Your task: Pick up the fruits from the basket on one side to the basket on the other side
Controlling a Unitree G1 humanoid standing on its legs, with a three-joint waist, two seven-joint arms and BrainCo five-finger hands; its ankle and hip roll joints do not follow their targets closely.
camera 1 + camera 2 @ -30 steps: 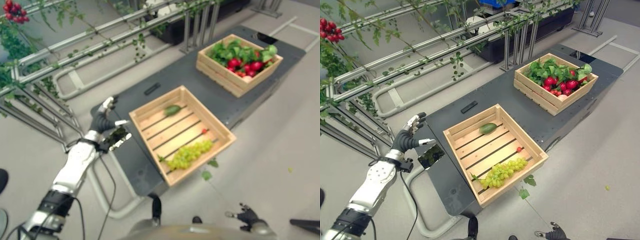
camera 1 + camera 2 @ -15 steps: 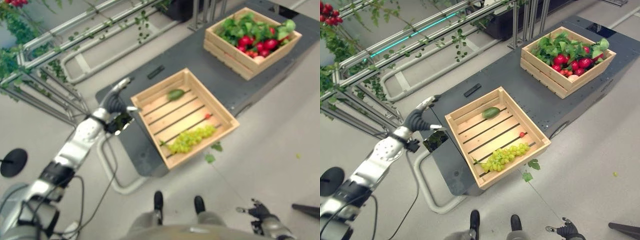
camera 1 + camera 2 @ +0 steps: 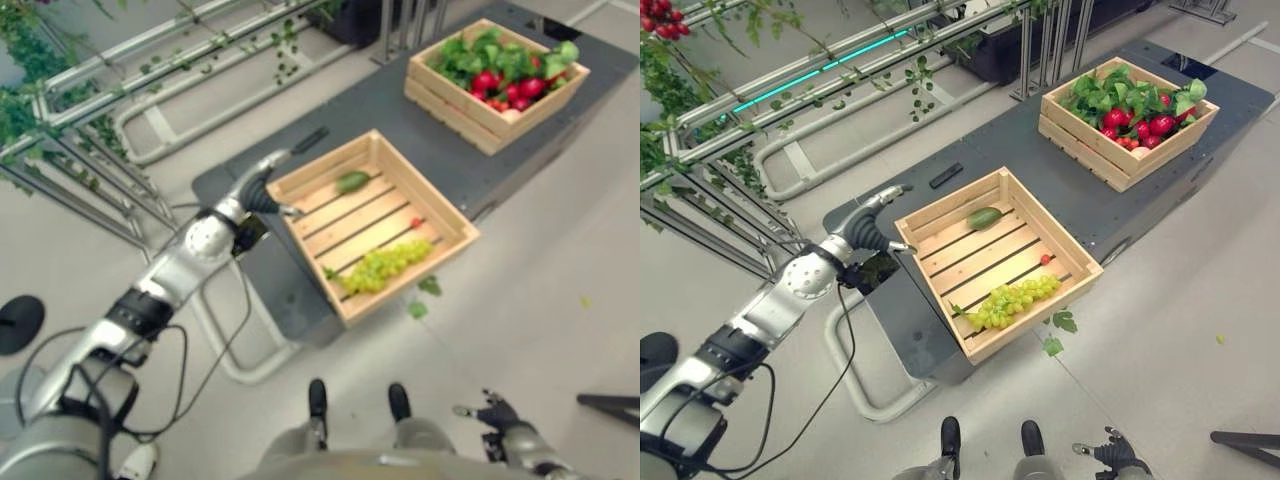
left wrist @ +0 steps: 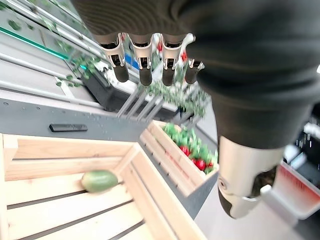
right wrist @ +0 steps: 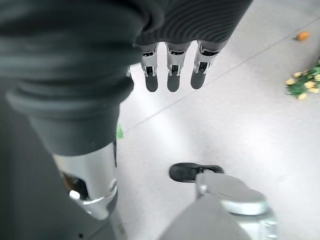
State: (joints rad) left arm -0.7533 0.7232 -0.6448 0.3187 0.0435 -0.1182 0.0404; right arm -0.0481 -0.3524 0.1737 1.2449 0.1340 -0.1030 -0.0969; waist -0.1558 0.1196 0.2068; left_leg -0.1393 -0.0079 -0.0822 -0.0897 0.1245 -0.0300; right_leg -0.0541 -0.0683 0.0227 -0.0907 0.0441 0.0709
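The long dark platform (image 3: 940,310) holds two wooden boxes well apart. The far box (image 3: 1127,107) is piled high with green leaves and red fruit. The near box (image 3: 992,259) is almost bare: a green fruit (image 3: 984,218) lies near its far corner, a bunch of green grapes (image 3: 1012,300) lies by its near wall, and one small red fruit (image 3: 1045,259) sits between the slats. So I think only a little of the job is done, if fruit is meant to go from the full box to this one; most of it is yet to move. The left hand (image 3: 872,226) hangs just outside the near box's left wall, high above the platform, with its fingers (image 4: 146,67) straight and loose and nothing in them. The right hand (image 3: 1108,453) is high above the floor, fingers (image 5: 173,75) relaxed and holding nothing. The box walls stand up tall, so a hand must go over the rim. There is wide bare floor (image 3: 1160,300) on the right. Metal rails with vines (image 3: 790,90) crowd the left side.
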